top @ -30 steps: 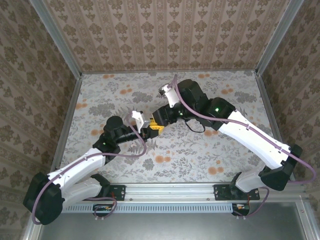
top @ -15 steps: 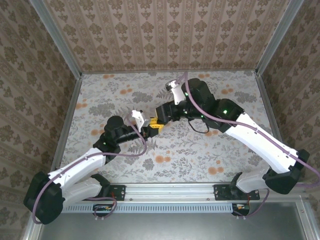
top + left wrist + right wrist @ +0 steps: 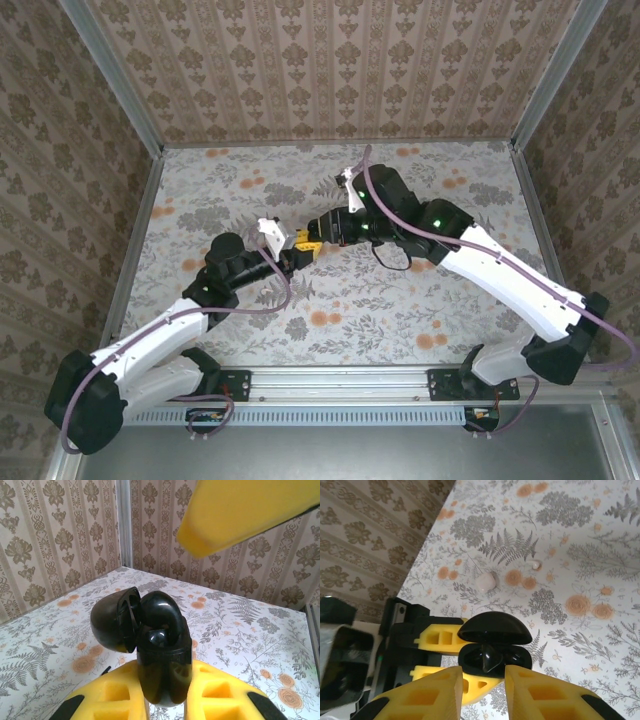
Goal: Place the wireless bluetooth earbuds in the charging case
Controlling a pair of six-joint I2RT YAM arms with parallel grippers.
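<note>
The left gripper (image 3: 165, 695) clamps the charging case (image 3: 165, 672) clear of the table (image 3: 240, 625). In the left wrist view the case's long axis stands upright, mouth up, lid (image 3: 114, 620) swung left, and an earbud (image 3: 160, 611) pokes out. The right gripper (image 3: 484, 674), fingers apart, hovers at the mouth.

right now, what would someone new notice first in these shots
Over the middle of the floral table, the left gripper and right gripper meet tip to tip. The left clamps the open charging case between its yellow fingers, a glossy black earbud poking out of it; the right sits just by it, jaws apart.
</note>
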